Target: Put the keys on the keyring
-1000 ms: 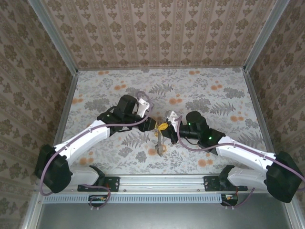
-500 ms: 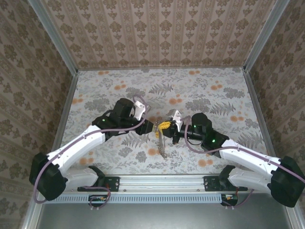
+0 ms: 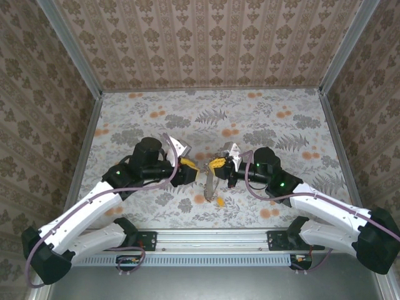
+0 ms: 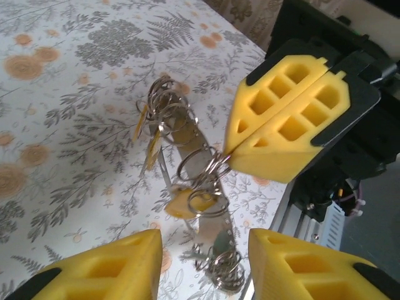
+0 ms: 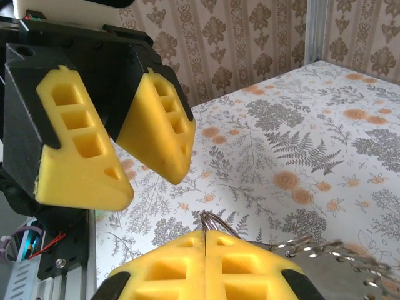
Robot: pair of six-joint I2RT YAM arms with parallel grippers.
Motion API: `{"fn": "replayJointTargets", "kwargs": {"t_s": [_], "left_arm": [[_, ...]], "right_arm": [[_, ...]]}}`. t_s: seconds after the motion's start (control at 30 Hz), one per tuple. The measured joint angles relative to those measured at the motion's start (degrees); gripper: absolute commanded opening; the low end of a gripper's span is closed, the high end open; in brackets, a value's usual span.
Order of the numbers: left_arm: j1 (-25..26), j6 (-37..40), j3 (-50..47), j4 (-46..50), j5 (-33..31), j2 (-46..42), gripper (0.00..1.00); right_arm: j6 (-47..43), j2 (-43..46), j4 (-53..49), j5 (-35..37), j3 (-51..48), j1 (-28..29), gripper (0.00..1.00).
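Now right hand [image 4: 230, 153] pinches keyring [image 4: 209, 172] tight. Left hand [image 5: 150, 181] half open, empty. Keys [image 4: 172, 206] look light, dangly, slippery; best grab coloured head.

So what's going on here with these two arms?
The right end effector is shut on one wire ring of the keyring, a metal strip carrying several rings, with yellow-headed keys hanging among them. The left end effector is open just opposite it, holding nothing.
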State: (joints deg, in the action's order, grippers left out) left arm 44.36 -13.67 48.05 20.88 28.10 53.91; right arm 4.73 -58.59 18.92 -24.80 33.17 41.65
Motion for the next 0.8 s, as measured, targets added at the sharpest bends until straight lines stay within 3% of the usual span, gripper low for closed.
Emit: {"fn": "replayJointTargets", "kwargs": {"t_s": [0.23, 0.8], "left_arm": [[0.2, 0.7, 0.0, -4.2, 0.0, 4.4, 0.25], [-0.9, 1.1, 1.5, -6.6, 1.8, 8.2, 0.22]], "right_arm": [[0.0, 0.7, 0.0, -2.6, 0.2, 0.0, 0.0], [0.5, 2.1, 1.2, -9.1, 0.2, -0.2, 0.0]]}}
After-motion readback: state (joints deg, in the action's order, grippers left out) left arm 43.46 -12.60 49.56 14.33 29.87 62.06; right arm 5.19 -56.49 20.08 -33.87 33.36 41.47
